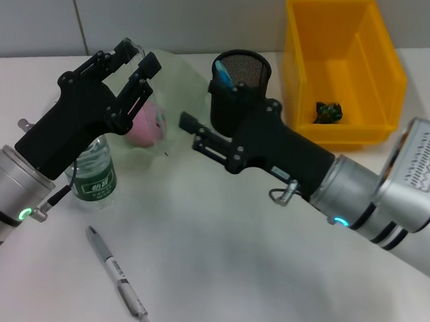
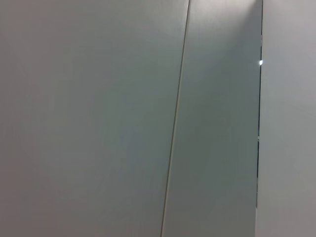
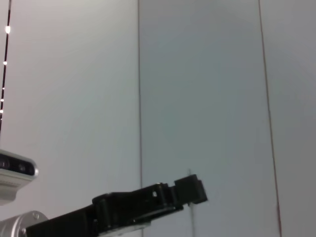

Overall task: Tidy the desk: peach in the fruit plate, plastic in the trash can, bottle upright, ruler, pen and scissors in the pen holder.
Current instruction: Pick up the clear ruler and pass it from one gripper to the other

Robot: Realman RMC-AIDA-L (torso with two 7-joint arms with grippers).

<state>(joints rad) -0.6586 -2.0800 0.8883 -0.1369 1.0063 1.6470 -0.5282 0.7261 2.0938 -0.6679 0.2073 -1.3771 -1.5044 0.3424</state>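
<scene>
Pen [image 1: 118, 275] flat on table [image 1: 266, 279], nearest. Bottle [image 1: 93, 173] upright under left gripper [image 1: 134, 61], fingers partly closed, likely holding something. Right gripper [image 1: 190, 132] empty, open. Beyond: peach [image 1: 149, 123] in fruit plate [image 1: 177, 76], pen holder [image 1: 238, 86], trash can [image 1: 342, 67].

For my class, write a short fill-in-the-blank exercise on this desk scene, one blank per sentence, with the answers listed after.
1. The silver pen lies flat on the white ____.
2. The clear plastic bottle with a green label stands ____.
3. The black mesh pen holder stands beside the ____ plastic bin.
4. The pink peach sits in the pale ____ fruit plate.

Answers: desk; upright; yellow; green
</scene>
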